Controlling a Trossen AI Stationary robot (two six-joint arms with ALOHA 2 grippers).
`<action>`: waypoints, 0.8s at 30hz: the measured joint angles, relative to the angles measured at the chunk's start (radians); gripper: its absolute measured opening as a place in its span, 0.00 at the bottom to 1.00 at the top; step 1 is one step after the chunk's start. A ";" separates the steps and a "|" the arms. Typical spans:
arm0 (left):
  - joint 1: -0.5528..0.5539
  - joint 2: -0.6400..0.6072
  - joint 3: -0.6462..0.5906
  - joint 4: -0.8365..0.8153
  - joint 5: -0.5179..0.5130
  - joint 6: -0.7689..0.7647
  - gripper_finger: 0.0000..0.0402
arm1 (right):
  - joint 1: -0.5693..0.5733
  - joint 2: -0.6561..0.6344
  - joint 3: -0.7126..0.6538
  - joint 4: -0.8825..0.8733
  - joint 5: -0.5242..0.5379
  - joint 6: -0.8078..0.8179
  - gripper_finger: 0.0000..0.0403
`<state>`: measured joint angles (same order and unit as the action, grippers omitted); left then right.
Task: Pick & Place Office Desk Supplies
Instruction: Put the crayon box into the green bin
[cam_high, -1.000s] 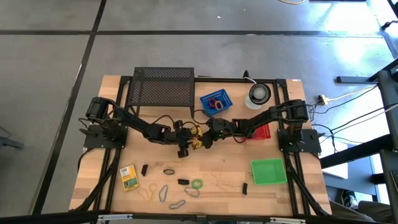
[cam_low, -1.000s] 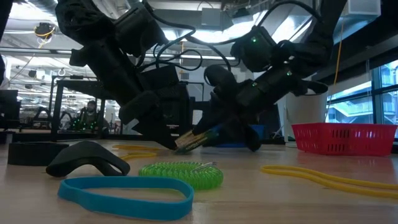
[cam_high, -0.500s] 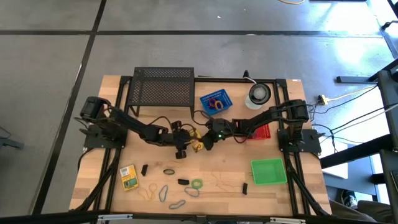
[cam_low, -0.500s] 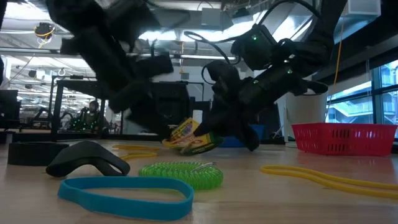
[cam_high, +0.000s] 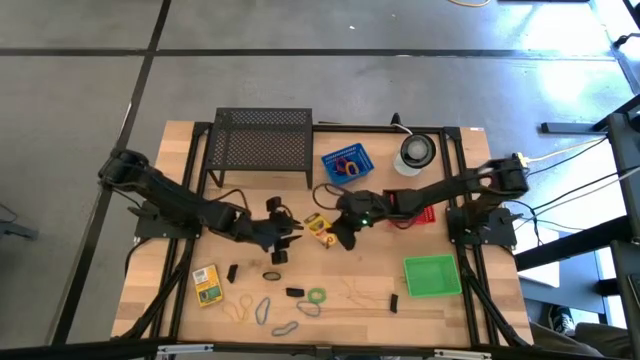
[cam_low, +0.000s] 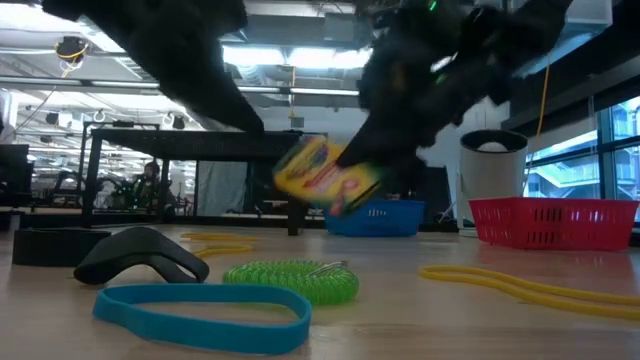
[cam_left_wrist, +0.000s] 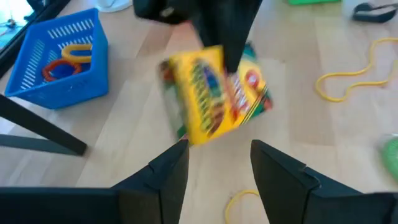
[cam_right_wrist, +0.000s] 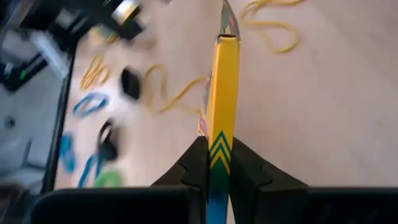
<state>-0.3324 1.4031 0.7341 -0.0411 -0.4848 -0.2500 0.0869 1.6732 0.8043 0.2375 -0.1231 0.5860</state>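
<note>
Crayon box (cam_low: 322, 176) hangs above wooden table (cam_low: 480, 320).

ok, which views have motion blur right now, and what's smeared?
Low view: crayon box and both arms smeared; the blue band up front is sharp. Left wrist view: box blurred. Right wrist view: box edge crisp, table clutter soft. High view: sharp.

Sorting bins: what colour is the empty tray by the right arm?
Green tray, clearest in the high view.

The wooden table (cam_high: 180, 170) is carrying a mesh rack (cam_high: 262, 140), blue basket (cam_high: 346, 165), green tray (cam_high: 432, 276) and scattered rubber bands (cam_high: 255, 310).
</note>
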 joint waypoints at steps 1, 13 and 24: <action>-0.008 -0.006 0.000 0.002 -0.001 -0.002 0.42 | 0.016 -0.030 0.000 -0.034 0.002 -0.016 0.09; -0.049 -0.016 0.001 -0.030 -0.054 -0.036 0.42 | 0.272 -0.428 0.000 -0.484 0.153 0.058 0.10; -0.049 -0.016 0.001 -0.050 -0.058 -0.051 0.42 | 0.560 -0.584 0.000 -0.865 0.104 0.324 0.10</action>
<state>-0.3809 1.3872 0.7349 -0.0908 -0.5423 -0.3012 0.6464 1.0891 0.8043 -0.6277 -0.0189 0.9095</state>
